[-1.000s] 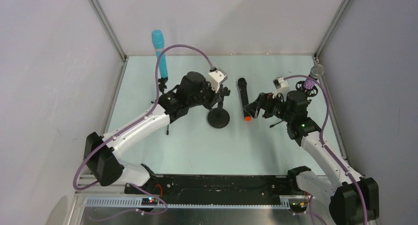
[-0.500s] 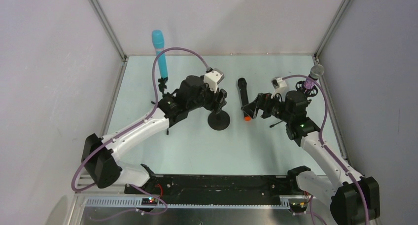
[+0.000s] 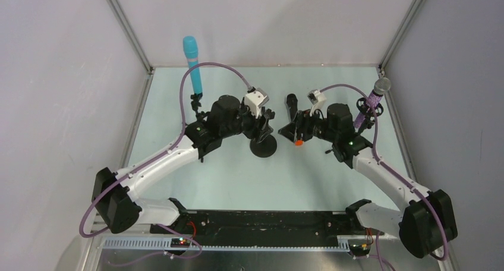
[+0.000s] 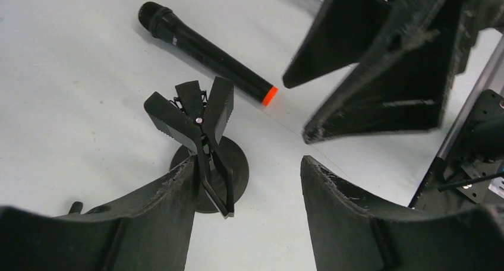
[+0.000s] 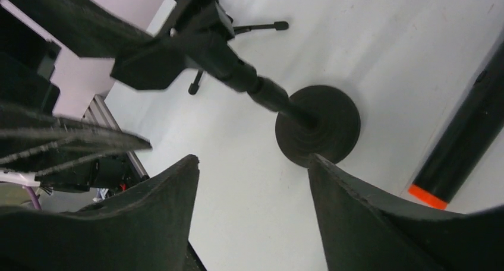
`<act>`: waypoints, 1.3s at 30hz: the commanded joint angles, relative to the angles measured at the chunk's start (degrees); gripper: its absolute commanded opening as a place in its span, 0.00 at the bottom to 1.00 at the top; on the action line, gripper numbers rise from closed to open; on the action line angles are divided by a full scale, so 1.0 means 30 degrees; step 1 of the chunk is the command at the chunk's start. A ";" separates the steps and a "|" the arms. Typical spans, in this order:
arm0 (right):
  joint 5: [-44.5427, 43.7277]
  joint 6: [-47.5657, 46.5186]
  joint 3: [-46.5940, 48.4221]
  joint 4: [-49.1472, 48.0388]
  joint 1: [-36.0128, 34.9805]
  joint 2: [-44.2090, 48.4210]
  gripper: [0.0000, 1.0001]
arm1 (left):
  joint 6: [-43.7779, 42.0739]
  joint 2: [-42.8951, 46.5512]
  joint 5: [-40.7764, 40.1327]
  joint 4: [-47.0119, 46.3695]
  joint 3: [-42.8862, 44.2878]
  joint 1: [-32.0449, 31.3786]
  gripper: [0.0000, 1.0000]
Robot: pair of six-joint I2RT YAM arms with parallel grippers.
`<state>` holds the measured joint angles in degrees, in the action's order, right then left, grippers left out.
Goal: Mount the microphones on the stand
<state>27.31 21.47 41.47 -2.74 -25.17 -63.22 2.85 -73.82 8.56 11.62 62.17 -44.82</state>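
Note:
A black microphone (image 3: 291, 107) with an orange end (image 4: 270, 95) lies flat on the table. Left of it stands a black clip stand (image 3: 263, 145) on a round base (image 5: 318, 125), its clip (image 4: 199, 113) empty. My left gripper (image 4: 246, 164) is open just above that stand, with the clip's handle next to its left finger. My right gripper (image 5: 252, 161) is open over the table between the stand and the black microphone (image 5: 469, 134), holding nothing. The cyan microphone (image 3: 191, 63) stands upright at the back left. The purple microphone (image 3: 372, 97) with a silver head leans upright at the right.
A small tripod stand (image 3: 197, 104) carries the cyan microphone, and one of its legs (image 5: 255, 27) reaches toward the middle. The two grippers are close together, the right one's fingers (image 4: 380, 63) showing in the left wrist view. Walls and metal frame posts enclose the table.
My left gripper has opened from shut and eased back from the clip. My right arm has swung left over the black microphone's orange end, its jaws narrowing somewhat.

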 commanded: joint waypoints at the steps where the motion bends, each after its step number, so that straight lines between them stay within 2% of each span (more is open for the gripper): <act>1: -0.0024 0.0059 0.1977 -0.1011 -0.0156 -0.1011 0.65 | -0.0476 0.0474 0.1862 -0.0469 -0.0244 -0.0093 0.66; 8: -0.0571 -0.0709 0.4570 0.0172 -0.0191 -0.3416 0.33 | -0.0615 0.0125 0.2094 -0.0471 -0.0024 -0.0115 0.65; 12: -0.0007 -0.0680 0.5771 0.0369 -0.0221 -0.4388 0.25 | -0.0483 0.0190 0.2188 -0.0456 -0.0047 -0.0084 0.64; 21: 0.0254 -0.0754 0.7100 0.0774 -0.1074 -0.5584 0.23 | 0.0050 -0.0107 0.2743 -0.0496 0.0019 -0.0116 0.63; 32: 0.1201 -0.0873 0.7782 0.0826 -0.1358 -0.6499 0.23 | 0.0105 -0.1530 0.3234 -0.0569 0.1667 -0.0774 0.66; 39: 0.1356 -0.1274 0.8608 0.2023 -0.1833 -0.7150 0.23 | 0.0291 -0.2235 0.3484 -0.0675 0.2637 -0.1399 0.67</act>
<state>28.53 18.98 63.83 1.50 -29.41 -83.83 3.20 -80.03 17.43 13.52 66.39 -47.97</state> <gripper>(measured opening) 0.228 0.664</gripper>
